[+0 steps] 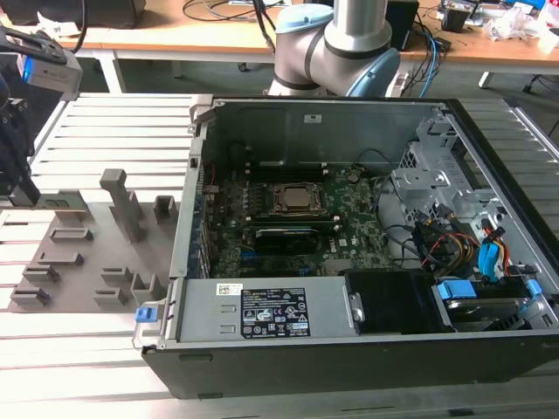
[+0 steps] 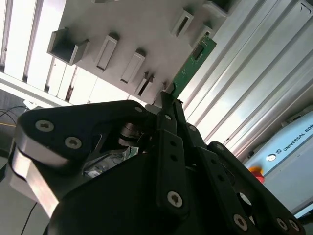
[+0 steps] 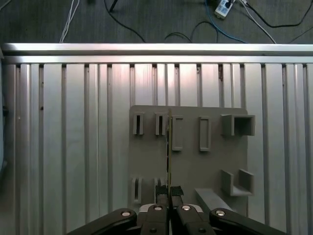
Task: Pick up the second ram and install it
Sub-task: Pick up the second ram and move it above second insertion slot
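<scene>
The second ram (image 2: 193,61) is a narrow green strip with small dark chips. My gripper (image 2: 168,100) is shut on one end of it. In the first wrist view the ram (image 3: 168,147) shows edge-on, running from the gripper (image 3: 169,192) out over the grey fixture plate (image 3: 188,164), between two of its slot blocks. Whether it still touches the plate I cannot tell. In the exterior view the gripper (image 1: 22,194) hangs at the far left, over the left end of the fixture plate (image 1: 87,257), well away from the open computer case (image 1: 349,227).
The case lies open on the slatted aluminium table (image 1: 96,349), showing the motherboard (image 1: 349,231), processor socket (image 1: 297,199), cables and a drive cage (image 1: 437,175). Grey blocks (image 1: 122,205) stand up from the fixture plate. The arm's base (image 1: 341,48) rises behind the case.
</scene>
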### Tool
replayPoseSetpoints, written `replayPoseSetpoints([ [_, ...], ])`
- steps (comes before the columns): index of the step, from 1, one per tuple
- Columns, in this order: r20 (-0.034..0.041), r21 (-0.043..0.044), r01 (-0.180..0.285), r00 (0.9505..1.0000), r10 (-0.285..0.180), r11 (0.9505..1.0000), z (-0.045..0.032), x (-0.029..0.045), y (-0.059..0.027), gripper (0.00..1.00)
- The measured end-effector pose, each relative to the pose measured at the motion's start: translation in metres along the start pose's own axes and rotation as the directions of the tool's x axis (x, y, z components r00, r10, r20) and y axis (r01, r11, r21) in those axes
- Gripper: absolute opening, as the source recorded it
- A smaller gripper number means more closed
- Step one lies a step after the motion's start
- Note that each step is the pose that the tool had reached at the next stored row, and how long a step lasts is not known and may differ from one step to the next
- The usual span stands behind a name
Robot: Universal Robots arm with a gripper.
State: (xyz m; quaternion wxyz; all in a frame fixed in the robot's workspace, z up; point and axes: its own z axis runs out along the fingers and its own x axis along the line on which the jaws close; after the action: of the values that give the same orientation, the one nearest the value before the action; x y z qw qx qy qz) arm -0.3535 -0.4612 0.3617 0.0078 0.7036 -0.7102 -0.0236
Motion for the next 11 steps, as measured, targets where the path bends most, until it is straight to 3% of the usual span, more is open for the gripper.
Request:
replayPoseSetpoints([
  [3, -0.0001, 0.0000, 0.000, 1.0000, 0.000, 1.0000, -0.0056, -0.0001, 0.0002, 0.13],
  [8, -0.0001, -0.0001, 0.000, 1.0000, 0.000, 1.0000, -0.0270, -0.0006, 0.0012, 0.13],
  [11, 0.0000, 0.0000, 0.000, 1.0000, 0.000, 1.0000, -0.0320, -0.0007, 0.0014, 0.13],
])
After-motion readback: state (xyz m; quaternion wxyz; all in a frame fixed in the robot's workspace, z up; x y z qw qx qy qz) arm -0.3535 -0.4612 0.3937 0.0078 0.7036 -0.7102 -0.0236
